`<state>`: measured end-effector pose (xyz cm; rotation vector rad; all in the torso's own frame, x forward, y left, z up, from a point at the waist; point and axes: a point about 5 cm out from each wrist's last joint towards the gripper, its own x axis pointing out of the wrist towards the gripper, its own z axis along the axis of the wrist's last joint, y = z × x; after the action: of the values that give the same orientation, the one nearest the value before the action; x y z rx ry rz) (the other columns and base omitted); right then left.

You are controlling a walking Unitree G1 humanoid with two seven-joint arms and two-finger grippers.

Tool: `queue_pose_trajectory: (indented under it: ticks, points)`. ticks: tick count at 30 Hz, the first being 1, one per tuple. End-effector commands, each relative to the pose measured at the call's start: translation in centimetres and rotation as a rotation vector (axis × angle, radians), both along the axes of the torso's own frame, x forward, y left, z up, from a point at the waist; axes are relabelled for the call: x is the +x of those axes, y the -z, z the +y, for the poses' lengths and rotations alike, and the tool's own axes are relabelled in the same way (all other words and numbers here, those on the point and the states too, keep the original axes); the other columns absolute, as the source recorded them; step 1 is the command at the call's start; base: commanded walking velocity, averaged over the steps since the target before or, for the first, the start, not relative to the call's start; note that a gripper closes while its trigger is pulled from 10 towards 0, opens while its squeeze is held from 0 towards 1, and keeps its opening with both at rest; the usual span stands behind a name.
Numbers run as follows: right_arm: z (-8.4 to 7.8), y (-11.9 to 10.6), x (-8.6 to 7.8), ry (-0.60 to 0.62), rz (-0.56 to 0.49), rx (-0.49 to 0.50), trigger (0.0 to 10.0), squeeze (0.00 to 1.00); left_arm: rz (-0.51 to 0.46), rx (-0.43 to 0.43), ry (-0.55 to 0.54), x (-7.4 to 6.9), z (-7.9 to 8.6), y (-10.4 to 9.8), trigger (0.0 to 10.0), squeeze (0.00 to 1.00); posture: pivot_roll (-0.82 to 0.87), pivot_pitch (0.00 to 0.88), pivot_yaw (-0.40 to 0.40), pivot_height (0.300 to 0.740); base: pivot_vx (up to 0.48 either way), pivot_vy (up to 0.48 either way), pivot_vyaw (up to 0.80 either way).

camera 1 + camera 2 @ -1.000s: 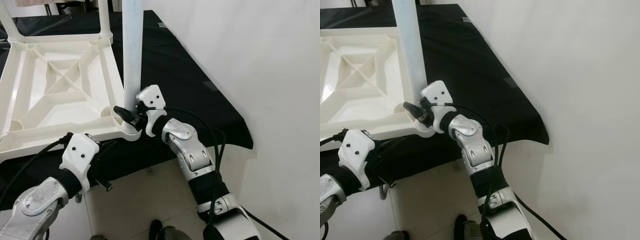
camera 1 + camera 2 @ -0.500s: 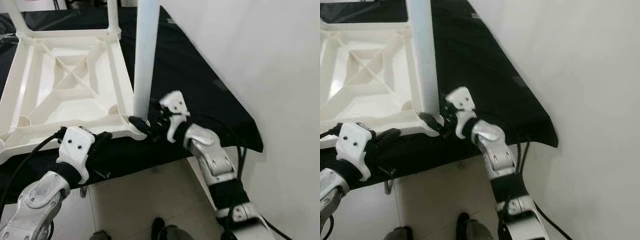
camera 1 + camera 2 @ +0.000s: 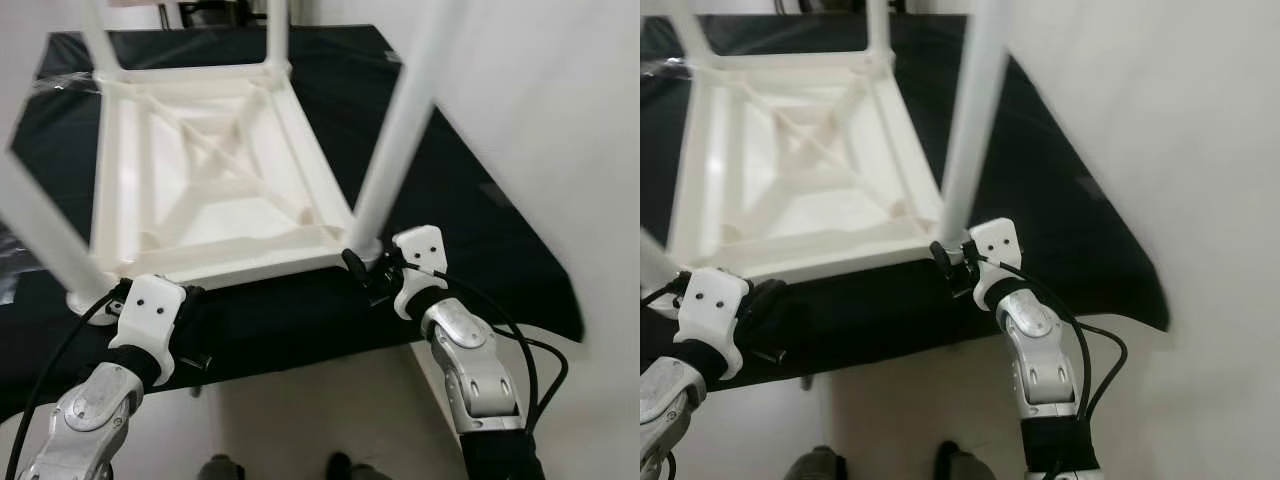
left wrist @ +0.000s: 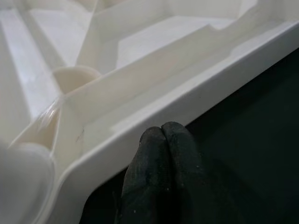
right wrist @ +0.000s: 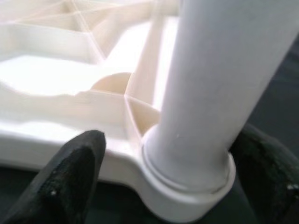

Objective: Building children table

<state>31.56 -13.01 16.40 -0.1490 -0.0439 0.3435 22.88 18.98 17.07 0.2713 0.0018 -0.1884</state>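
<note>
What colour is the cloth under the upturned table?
Black; the cloth under the white table top shows best in the left eye view.

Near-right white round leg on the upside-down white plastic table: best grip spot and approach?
Grip the white round leg low, just above its corner socket, coming from the table's near edge as the right gripper does, one finger on each side. The leg is a smooth upright tube, so opposing fingers seat squarely, and a low grip likely limits wobble.

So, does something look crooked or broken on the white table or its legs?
Nothing looks broken. The white table top lies upside down on the black cloth, its legs pointing up. The near right leg sits in its corner socket, between the open jaws of the right gripper. Its seating depth cannot be judged.
</note>
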Motion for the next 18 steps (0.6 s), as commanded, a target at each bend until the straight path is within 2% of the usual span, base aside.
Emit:
queue_pose_trajectory:
  ticks: [1,4,10,11,16,18]
  points:
    - [1.6,-0.1,-0.2,-0.092,0.006,0.019,10.0,0.00,-0.007,-0.009,0.045,-0.2,-0.8,0.0,10.0,0.00,0.11,0.211,-0.106,0.740,0.000,0.472,0.00]
    - [2.1,-0.5,-0.2,-0.135,0.004,0.031,10.0,0.00,-0.022,0.000,0.077,-0.3,-1.2,-0.1,10.0,0.00,0.11,0.211,-0.105,0.740,0.000,0.475,0.00]
    - [2.2,-0.7,0.0,-0.133,0.003,0.006,10.0,0.00,-0.013,-0.011,0.113,-0.8,-1.7,0.1,10.0,0.00,0.12,0.213,-0.108,0.740,0.000,0.000,0.00]
    - [1.9,-0.9,0.4,-0.104,-0.006,-0.009,10.0,0.00,-0.007,-0.013,0.140,-1.0,-2.1,0.3,10.0,0.00,0.12,0.214,-0.107,0.740,0.000,0.000,0.00]
    - [1.7,-1.1,0.8,-0.081,-0.013,-0.016,10.0,0.00,-0.004,-0.019,0.164,-1.2,-2.4,0.4,10.0,0.00,0.12,0.214,-0.107,0.740,0.000,0.000,0.00]
    - [1.8,-1.7,1.6,-0.065,-0.031,-0.011,10.0,0.00,-0.001,-0.034,0.213,-1.3,-2.9,0.2,10.0,0.00,0.12,0.215,-0.099,0.740,0.000,0.000,0.00]
